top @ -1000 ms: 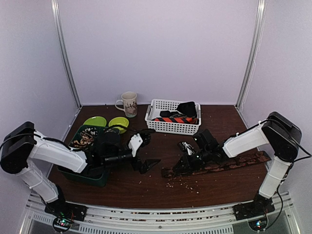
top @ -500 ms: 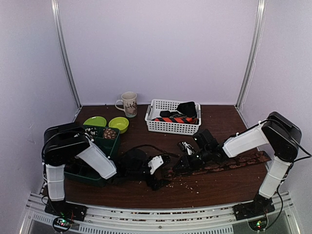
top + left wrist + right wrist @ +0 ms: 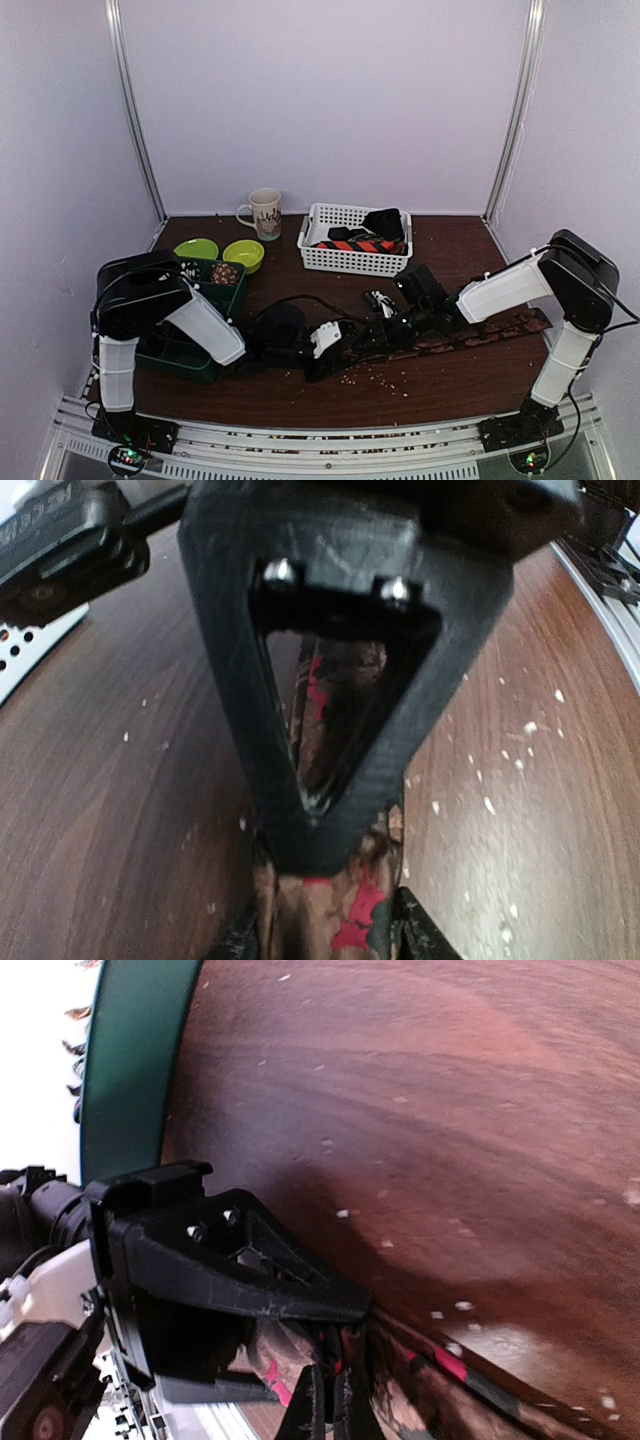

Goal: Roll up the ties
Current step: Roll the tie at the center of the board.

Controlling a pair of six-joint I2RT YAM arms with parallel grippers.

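A long brown patterned tie point(image 3: 470, 335) with red patches lies flat across the table's right half. At its left end both grippers meet head-on. My left gripper point(image 3: 335, 345) has a finger against each edge of the bunched tie end point(image 3: 340, 920), which fills the gap in the left gripper point(image 3: 330, 942). My right gripper point(image 3: 385, 335) is shut on a thin fold of the tie point(image 3: 520, 1400); in its wrist view the right gripper point(image 3: 330, 1412) shows its fingers nearly touching. Further ties, an orange-red and navy striped tie point(image 3: 360, 243) and a black tie point(image 3: 385, 222), lie in the basket.
The white basket point(image 3: 330, 262) stands at the back centre. A green tray point(image 3: 170, 352) with filled compartments sits at the left, with two green bowls point(image 3: 195, 248) and a mug point(image 3: 265, 213) behind it. Pale crumbs point(image 3: 380, 375) dot the wood near the tie.
My left arm swung from over the green tray rightward to the tie's left end, and its jaws narrowed around the fabric. The right gripper stayed shut on the tie.
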